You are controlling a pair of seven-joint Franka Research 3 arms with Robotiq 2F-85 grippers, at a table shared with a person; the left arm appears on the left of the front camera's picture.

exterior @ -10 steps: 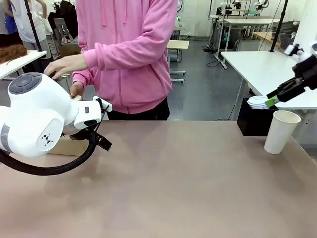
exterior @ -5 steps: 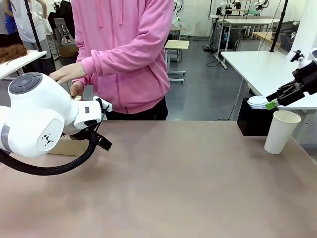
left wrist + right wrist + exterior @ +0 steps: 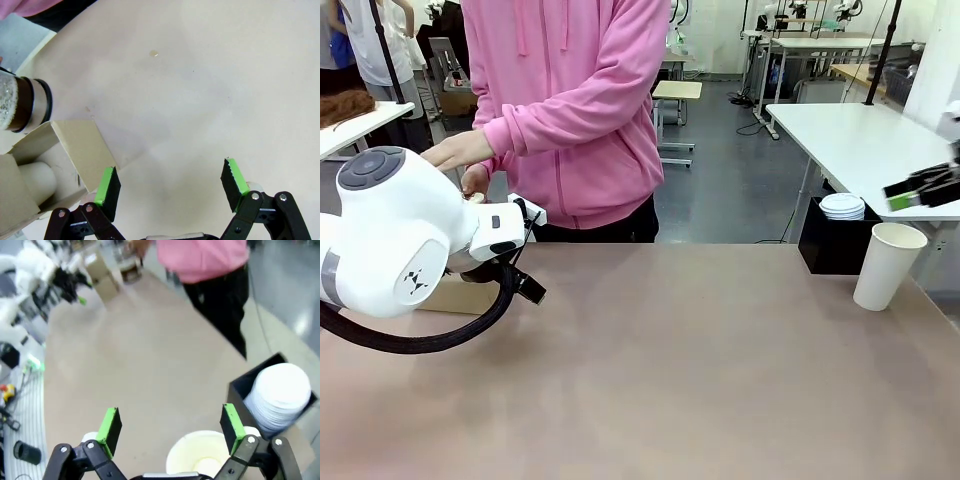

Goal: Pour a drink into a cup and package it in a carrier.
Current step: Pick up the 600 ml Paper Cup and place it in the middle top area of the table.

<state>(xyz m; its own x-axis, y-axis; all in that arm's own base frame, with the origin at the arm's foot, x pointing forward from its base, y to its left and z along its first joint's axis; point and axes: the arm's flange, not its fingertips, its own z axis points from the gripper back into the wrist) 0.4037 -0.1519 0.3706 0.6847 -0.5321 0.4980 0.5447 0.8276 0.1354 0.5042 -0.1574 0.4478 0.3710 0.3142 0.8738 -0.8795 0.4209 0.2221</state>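
Nearest us, the left arm's white elbow [image 3: 390,235] bulks over the left side of the brown table [image 3: 680,370]. In its wrist view the left gripper [image 3: 170,185] hangs over the tabletop with its green pads spread wide and nothing between them. One pad [image 3: 107,186] sits just beside a flap of the cardboard carrier [image 3: 75,147]; we cannot tell whether they touch. A pale cylinder [image 3: 35,182] rests in the carrier's open compartment, but we cannot make out what it is. Just past the carrier is the glass jug [image 3: 10,100] with its black rim, and the dark brown drink [image 3: 24,107] shows through the froth-speckled glass. A few small drops [image 3: 154,53] dot the bare table beyond.

On the right side, the white cup [image 3: 888,265] stands upright and open near the table's far right corner, well apart from the carrier. The right gripper [image 3: 898,193] hovers above it, clear of the rim, its jaws wide and empty. Its wrist view looks down into the cup's mouth.

Just behind the cup, a black box [image 3: 830,250] holds a stack of white lids [image 3: 842,206].

At the far edge stands a person in a pink hoodie [image 3: 570,110], with both hands [image 3: 460,150] held out over the carrier's end of the table.
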